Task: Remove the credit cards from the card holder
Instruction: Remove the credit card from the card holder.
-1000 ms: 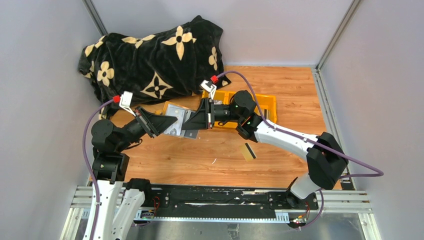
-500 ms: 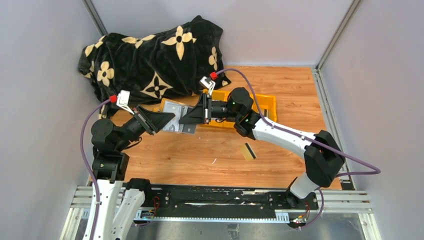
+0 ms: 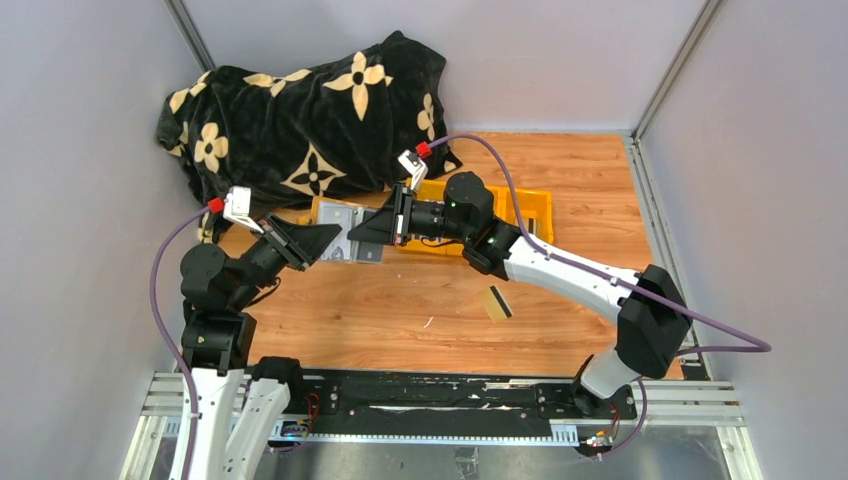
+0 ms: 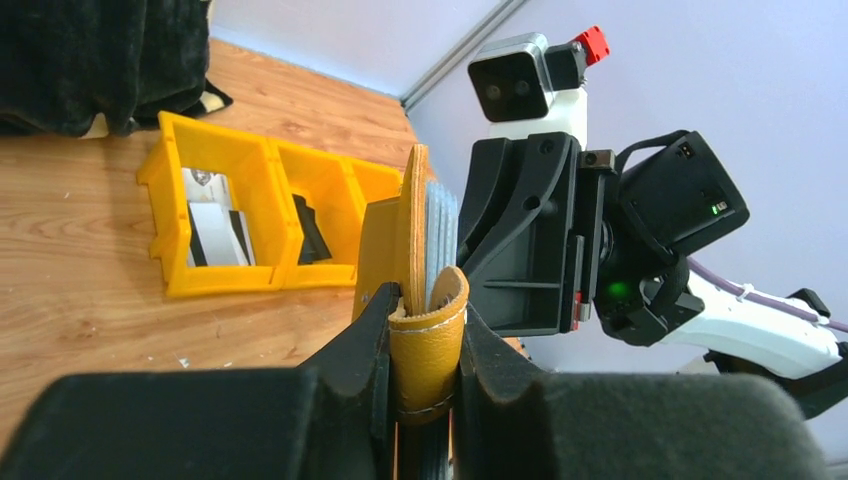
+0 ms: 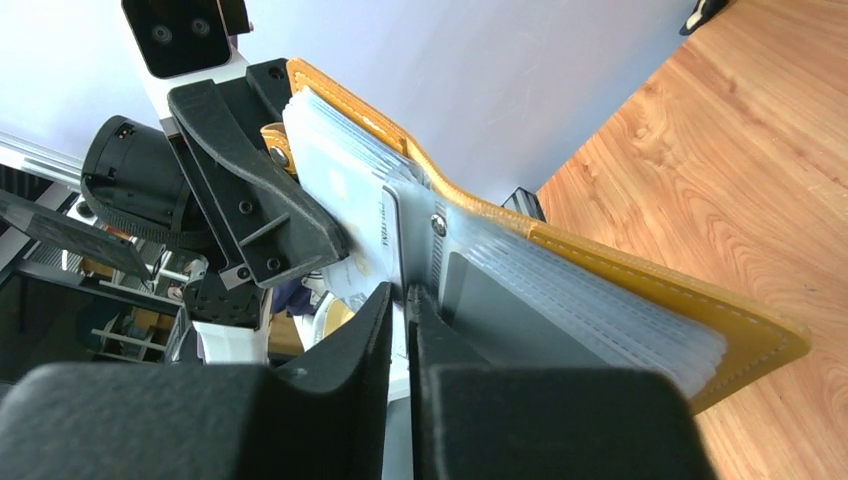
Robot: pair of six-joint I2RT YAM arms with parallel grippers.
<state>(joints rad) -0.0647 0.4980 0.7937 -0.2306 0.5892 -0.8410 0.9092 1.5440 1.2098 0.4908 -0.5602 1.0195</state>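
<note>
Though between grey walls (image 3: 80, 150), wooden tabletop (image 3: 400, 300), floral blanket (image 3: 300, 110).

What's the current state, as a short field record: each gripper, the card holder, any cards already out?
left gripper: shut on card holder at its mustard fold
right gripper: shut on a pale leaf inside the holder; card or pocket unclear
card holder state: open, held between both grippers
cards out: one tan-gold card on the table, more in the yellow bin
yellow bin: behind the arms
</note>
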